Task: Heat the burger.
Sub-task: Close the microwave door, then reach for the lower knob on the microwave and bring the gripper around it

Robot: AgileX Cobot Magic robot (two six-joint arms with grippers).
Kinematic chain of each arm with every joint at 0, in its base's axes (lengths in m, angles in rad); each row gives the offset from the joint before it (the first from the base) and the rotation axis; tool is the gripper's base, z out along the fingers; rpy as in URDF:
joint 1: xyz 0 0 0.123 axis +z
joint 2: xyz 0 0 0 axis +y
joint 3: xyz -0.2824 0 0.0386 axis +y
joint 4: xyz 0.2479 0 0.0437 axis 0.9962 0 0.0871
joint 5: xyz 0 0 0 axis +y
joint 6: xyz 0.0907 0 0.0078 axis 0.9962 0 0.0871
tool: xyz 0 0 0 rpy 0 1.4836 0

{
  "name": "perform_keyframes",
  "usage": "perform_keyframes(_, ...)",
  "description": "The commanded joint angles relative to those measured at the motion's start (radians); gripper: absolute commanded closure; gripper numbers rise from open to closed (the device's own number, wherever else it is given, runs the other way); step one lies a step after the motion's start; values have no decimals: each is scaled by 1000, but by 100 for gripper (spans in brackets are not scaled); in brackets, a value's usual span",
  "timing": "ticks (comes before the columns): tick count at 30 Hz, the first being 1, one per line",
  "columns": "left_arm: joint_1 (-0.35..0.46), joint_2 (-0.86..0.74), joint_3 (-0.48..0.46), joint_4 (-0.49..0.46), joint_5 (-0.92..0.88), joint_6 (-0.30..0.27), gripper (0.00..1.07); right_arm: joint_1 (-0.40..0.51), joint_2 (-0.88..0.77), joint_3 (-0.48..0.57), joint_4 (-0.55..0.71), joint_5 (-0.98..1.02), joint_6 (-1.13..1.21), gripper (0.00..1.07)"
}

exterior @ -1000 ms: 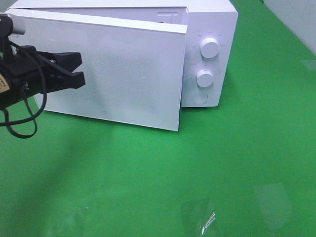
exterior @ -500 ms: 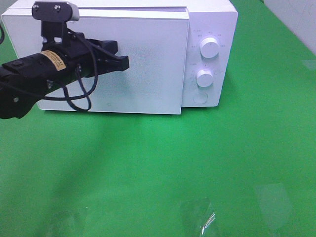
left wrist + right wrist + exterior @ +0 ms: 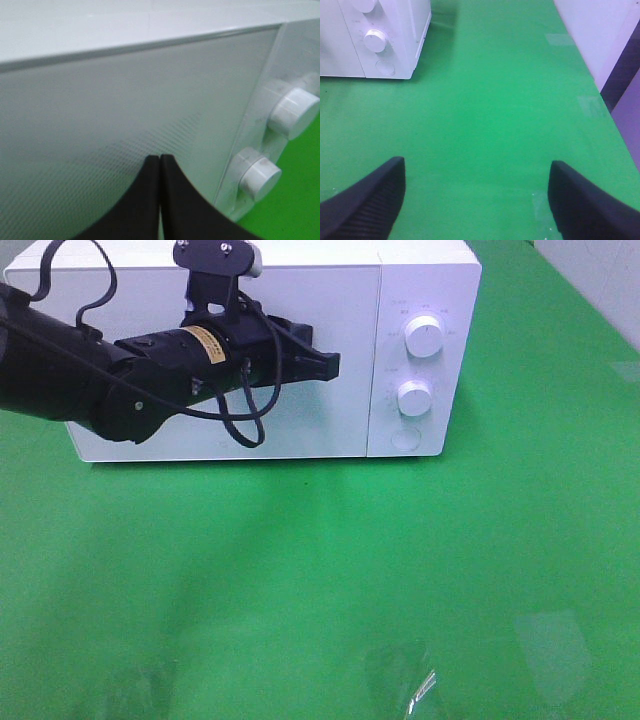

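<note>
A white microwave (image 3: 420, 280) stands at the back of the green table with its door (image 3: 330, 430) shut flat against the body. It also shows in the left wrist view (image 3: 100, 110) and in the right wrist view (image 3: 395, 20). My left gripper (image 3: 332, 364) is shut and empty, its tips pressed on the door's front near the control panel; the left wrist view shows the gripper (image 3: 160, 159) with both fingers together against the door. My right gripper (image 3: 476, 200) is open and empty above bare green cloth. The burger and its plate are out of view.
Two white knobs (image 3: 425, 337) (image 3: 414, 397) and a round button (image 3: 405, 439) sit on the microwave's right panel. A white wall (image 3: 590, 30) borders the table's right edge. Clear tape patches (image 3: 400, 675) lie on the cloth at the front.
My left arm swept right across the microwave's front, and the door swung from ajar to shut. The right arm has not moved.
</note>
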Motion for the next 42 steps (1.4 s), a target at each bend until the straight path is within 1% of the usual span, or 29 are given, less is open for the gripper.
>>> perform_keyframes(1, 30, 14, -50, -114, -40, 21, 107, -5, -27, 2, 2, -7, 8, 32)
perform_keyframes(2, 30, 15, -57, -136, -40, 27, 107, -5, -27, 2, 2, -7, 8, 32)
perform_keyframes(9, 12, 3, -56, -122, 18, 27, 107, -5, -27, 2, 2, -7, 8, 32)
perform_keyframes(10, -9, -10, -56, -122, 75, 27, 107, -5, -27, 2, 2, -7, 8, 32)
perform_keyframes(11, -9, -10, -56, -122, 75, 27, 107, -5, -27, 2, 2, -7, 8, 32)
perform_keyframes(12, -28, -28, -54, -122, 148, 27, 107, -5, -27, 2, 2, -7, 8, 32)
perform_keyframes(13, -49, -49, -42, -124, 192, 27, 107, -5, -27, 2, 2, -7, 8, 32)
perform_keyframes(16, -72, -75, -10, -126, 200, 27, 107, -5, -27, 2, 2, -7, 8, 32)
perform_keyframes(19, -112, -131, 63, -138, 202, 27, 105, -5, -27, 2, 2, -7, 8, 32)
perform_keyframes(20, -112, -131, 63, -138, 202, 27, 105, -5, -27, 2, 2, -7, 8, 32)
perform_keyframes(21, -127, -153, 90, -145, 230, 27, 92, -5, -27, 2, 2, -7, 8, 32)
perform_keyframes(22, -127, -153, 90, -145, 230, 27, 92, -5, -27, 2, 2, -7, 8, 32)
perform_keyframes(23, -133, -165, 100, -145, 257, 27, 82, -5, -27, 2, 2, -7, 8, 32)
perform_keyframes(24, -133, -165, 100, -145, 257, 27, 82, -5, -27, 2, 2, -7, 8, 32)
perform_keyframes(25, -144, -184, 108, -145, 350, 27, 51, -5, -27, 2, 2, -7, 8, 32)
perform_keyframes(26, -145, -199, 110, -145, 457, 26, 12, -5, -27, 2, 2, -7, 8, 32)
perform_keyframes(27, -145, -199, 110, -145, 457, 26, 12, -5, -27, 2, 2, -7, 8, 32)
perform_keyframes(28, -145, -217, 110, -147, 555, 24, 6, -5, -27, 2, 2, -7, 8, 32)
perform_keyframes(29, -145, -217, 110, -147, 555, 24, 6, -5, -27, 2, 2, -7, 8, 32)
perform_keyframes(30, -145, -235, 110, -147, 659, 24, 7, -5, -27, 2, 2, -7, 8, 32)
perform_keyframes(31, -145, -235, 110, -147, 659, 24, 7, -5, -27, 2, 2, -7, 8, 32)
perform_keyframes(33, -145, -264, 110, -145, 831, 25, 8, -5, -27, 2, 2, -7, 8, 32)
perform_keyframes(34, -145, -264, 110, -145, 831, 25, 8, -5, -27, 2, 2, -7, 8, 32)
perform_keyframes(35, -145, -286, 110, -138, 942, 27, 8, -5, -27, 2, 2, -7, 8, 32)
perform_keyframes(36, -145, -286, 110, -138, 942, 27, 8, -5, -27, 2, 2, -7, 8, 32)
perform_keyframes(37, -145, -310, 110, -135, 1034, 27, 8, -5, -27, 2, 2, -7, 8, 32)
perform_keyframes(40, -144, -323, 110, -133, 1078, 27, 8, -5, -27, 2, 2, -7, 8, 32)
perform_keyframes(41, -144, -356, 110, -121, 1187, 32, 8, -5, -27, 2, 2, -7, 8, 32)
perform_keyframes(42, -144, -356, 110, -121, 1187, 32, 8, -5, -27, 2, 2, -7, 8, 32)
